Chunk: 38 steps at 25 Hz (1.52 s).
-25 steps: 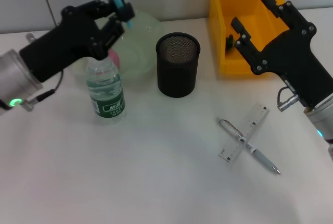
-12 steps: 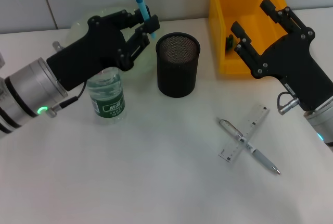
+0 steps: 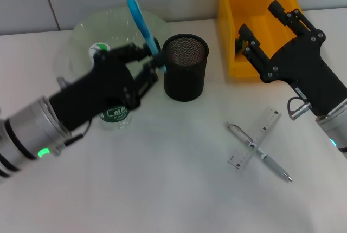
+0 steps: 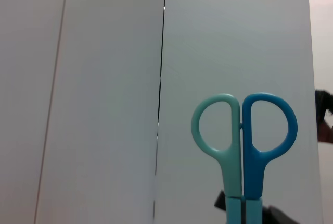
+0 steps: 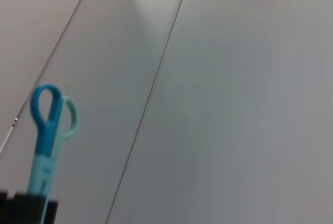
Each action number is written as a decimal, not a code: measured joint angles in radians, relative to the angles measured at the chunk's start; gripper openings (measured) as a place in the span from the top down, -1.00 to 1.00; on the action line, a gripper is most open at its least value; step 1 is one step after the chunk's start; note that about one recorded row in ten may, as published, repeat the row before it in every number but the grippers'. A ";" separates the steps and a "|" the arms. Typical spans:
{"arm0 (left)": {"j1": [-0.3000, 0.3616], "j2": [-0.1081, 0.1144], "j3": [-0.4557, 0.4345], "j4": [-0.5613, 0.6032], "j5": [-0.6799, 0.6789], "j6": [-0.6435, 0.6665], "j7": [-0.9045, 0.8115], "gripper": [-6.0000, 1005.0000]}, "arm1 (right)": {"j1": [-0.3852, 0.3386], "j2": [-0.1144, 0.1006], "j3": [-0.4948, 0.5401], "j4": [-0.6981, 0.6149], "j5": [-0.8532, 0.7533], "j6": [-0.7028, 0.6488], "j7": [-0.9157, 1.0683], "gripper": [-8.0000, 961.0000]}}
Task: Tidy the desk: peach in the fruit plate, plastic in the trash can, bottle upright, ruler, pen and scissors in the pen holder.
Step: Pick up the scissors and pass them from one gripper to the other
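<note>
The left hand (image 3: 154, 62), closed on the scissors (image 3: 142, 24) at upper centre-left, did not risk catching the rim of the pen holder (image 3: 185, 66) and tipping it, since the blades sat well above it

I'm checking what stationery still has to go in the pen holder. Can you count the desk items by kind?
Scissors: 1, held in the left pincer
Pen: 1, on the desk
Ruler: 1, crossed with the pen
Bottle: 1
Pen holder: 1
Plate: 1
Yellow bin: 1
Total: 7
</note>
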 joint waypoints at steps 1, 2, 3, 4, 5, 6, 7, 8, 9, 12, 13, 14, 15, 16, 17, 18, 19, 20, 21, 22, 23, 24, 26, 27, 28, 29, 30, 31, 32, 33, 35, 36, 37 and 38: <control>0.001 0.000 0.002 -0.029 0.000 -0.006 0.042 0.55 | 0.000 0.000 0.000 0.000 0.000 0.000 0.000 -0.15; 0.001 0.000 0.002 -0.029 0.000 -0.006 0.042 0.55 | 0.000 0.000 -0.001 0.000 -0.001 0.000 0.000 -0.15; 0.000 0.000 0.000 -0.091 0.000 -0.027 0.130 0.55 | -0.001 0.000 -0.003 0.000 -0.002 0.000 0.000 -0.15; -0.001 0.000 -0.002 -0.108 -0.001 -0.036 0.153 0.55 | -0.001 0.000 -0.003 0.000 -0.002 0.000 0.000 -0.14; -0.004 0.000 -0.010 -0.135 -0.003 -0.059 0.196 0.55 | -0.002 0.000 -0.004 0.000 -0.003 0.000 0.000 -0.14; -0.004 0.000 -0.010 -0.135 -0.003 -0.059 0.196 0.55 | -0.003 0.000 -0.005 0.000 -0.006 -0.001 0.001 -0.14; -0.004 0.000 -0.010 -0.135 -0.003 -0.059 0.196 0.55 | -0.003 0.000 -0.005 0.000 -0.006 -0.001 0.001 -0.13; -0.010 0.000 -0.060 -0.192 -0.005 -0.114 0.279 0.55 | -0.007 0.000 -0.006 0.000 -0.017 -0.001 0.001 -0.13; -0.011 0.000 -0.106 -0.229 -0.003 -0.141 0.339 0.55 | -0.013 -0.001 -0.007 0.001 -0.029 -0.001 0.010 -0.13; -0.011 0.000 -0.132 -0.254 -0.002 -0.153 0.381 0.55 | -0.018 -0.002 -0.007 0.000 -0.035 -0.001 0.024 -0.12; -0.011 0.000 -0.178 -0.304 -0.001 -0.167 0.469 0.55 | -0.025 -0.004 -0.007 -0.004 -0.044 0.000 0.079 -0.12; -0.011 0.000 -0.178 -0.304 -0.001 -0.167 0.469 0.55 | -0.025 -0.004 -0.007 -0.004 -0.044 0.000 0.079 -0.12; -0.011 0.000 -0.178 -0.304 -0.001 -0.167 0.469 0.55 | -0.031 -0.006 -0.007 -0.023 -0.065 0.004 0.160 -0.11; -0.010 0.000 -0.199 -0.330 -0.001 -0.173 0.509 0.55 | -0.033 -0.006 -0.007 -0.037 -0.083 0.008 0.207 -0.11; -0.010 0.000 -0.199 -0.330 -0.001 -0.173 0.509 0.55 | -0.033 -0.006 -0.007 -0.037 -0.083 0.008 0.207 -0.11; -0.011 0.000 -0.268 -0.400 0.000 -0.214 0.628 0.55 | -0.037 -0.006 -0.007 -0.065 -0.128 0.018 0.286 -0.10; -0.011 0.000 -0.268 -0.400 0.000 -0.214 0.628 0.55 | -0.037 -0.006 -0.007 -0.065 -0.128 0.018 0.286 -0.10; -0.011 0.000 -0.268 -0.400 0.000 -0.214 0.628 0.55 | -0.036 -0.006 -0.006 -0.076 -0.167 0.025 0.335 -0.10; -0.011 0.000 -0.268 -0.400 0.000 -0.214 0.628 0.55 | -0.036 -0.006 -0.006 -0.076 -0.167 0.025 0.335 -0.10; -0.011 0.000 -0.268 -0.400 0.000 -0.214 0.628 0.55 | -0.033 -0.006 -0.007 -0.076 -0.186 0.028 0.356 -0.09; -0.012 0.000 -0.297 -0.426 -0.001 -0.235 0.668 0.55 | -0.023 -0.004 -0.006 -0.072 -0.220 0.031 0.386 -0.09; -0.012 0.000 -0.297 -0.426 -0.001 -0.235 0.668 0.55 | -0.023 -0.004 -0.006 -0.072 -0.220 0.031 0.386 -0.09; -0.010 0.000 -0.428 -0.507 0.014 -0.311 0.826 0.55 | -0.011 -0.002 -0.006 -0.064 -0.243 0.035 0.419 -0.08; -0.010 0.000 -0.428 -0.507 0.014 -0.311 0.826 0.55 | -0.006 0.000 -0.006 -0.058 -0.249 0.036 0.434 -0.08; -0.005 0.000 -0.466 -0.519 0.034 -0.327 0.851 0.55 | 0.013 0.001 -0.006 -0.039 -0.253 0.039 0.462 -0.08; 0.012 0.000 -0.542 -0.528 0.087 -0.345 0.877 0.55 | 0.013 0.001 -0.006 -0.039 -0.253 0.039 0.462 -0.07; 0.024 0.000 -0.579 -0.536 0.116 -0.355 0.894 0.55 | 0.021 0.001 -0.006 -0.031 -0.253 0.039 0.473 -0.07; 0.032 0.000 -0.607 -0.544 0.137 -0.363 0.910 0.55 | 0.034 0.002 -0.006 -0.018 -0.254 0.043 0.483 -0.07; 0.032 0.000 -0.607 -0.544 0.137 -0.363 0.910 0.55 | 0.043 0.002 -0.006 -0.010 -0.254 0.045 0.487 -0.06; 0.032 0.000 -0.607 -0.544 0.137 -0.363 0.910 0.55 | 0.070 0.002 -0.005 0.017 -0.255 0.057 0.490 -0.06; 0.064 0.000 -0.733 -0.605 0.207 -0.421 1.022 0.55 | 0.093 0.003 0.001 0.044 -0.255 0.067 0.481 -0.06; 0.070 0.000 -0.756 -0.618 0.218 -0.436 1.046 0.55 | 0.093 0.003 0.001 0.044 -0.255 0.067 0.481 -0.05; 0.070 0.000 -0.756 -0.618 0.218 -0.436 1.046 0.55 | 0.103 0.003 0.007 0.057 -0.254 0.070 0.474 -0.05; 0.080 0.000 -0.792 -0.641 0.230 -0.458 1.085 0.55 | 0.115 0.003 0.028 0.076 -0.252 0.076 0.461 -0.05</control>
